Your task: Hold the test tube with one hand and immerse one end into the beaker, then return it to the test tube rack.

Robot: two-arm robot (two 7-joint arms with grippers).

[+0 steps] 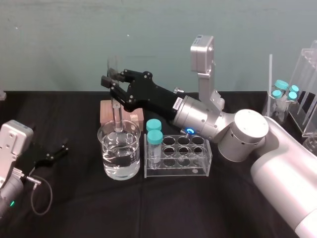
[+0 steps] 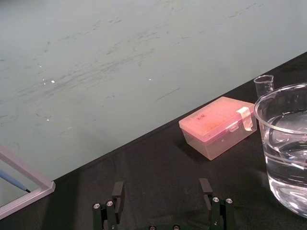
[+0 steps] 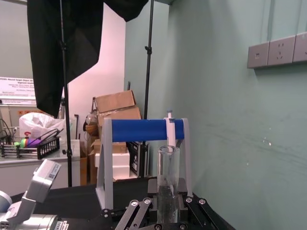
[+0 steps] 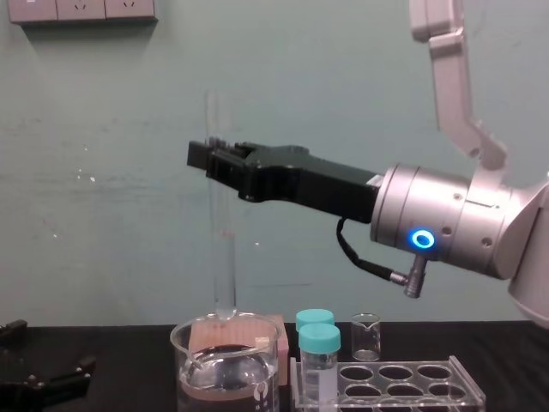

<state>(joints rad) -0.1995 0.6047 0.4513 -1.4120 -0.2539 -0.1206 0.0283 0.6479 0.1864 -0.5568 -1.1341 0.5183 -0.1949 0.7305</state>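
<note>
My right gripper (image 1: 113, 81) (image 4: 208, 157) is shut on the test tube (image 1: 116, 113) (image 4: 222, 257), a long clear glass tube held upright over the beaker (image 1: 119, 153) (image 4: 225, 371). The tube's round lower end hangs at about the beaker's rim, above the water. In the right wrist view the tube (image 3: 169, 172) stands between the fingers of the right gripper (image 3: 168, 205). The clear test tube rack (image 1: 185, 159) (image 4: 412, 386) sits just right of the beaker. My left gripper (image 1: 55, 153) (image 2: 161, 191) rests open on the black table at the far left, with nothing between its fingers.
Two teal-capped vials (image 1: 154, 138) (image 4: 319, 342) stand in the rack's left end. A pink box (image 1: 119, 113) (image 2: 218, 127) sits behind the beaker, and a tiny beaker (image 2: 264, 86) (image 4: 365, 335) behind the rack. More capped vials (image 1: 285, 91) and a clear stand (image 1: 307, 94) are at the far right.
</note>
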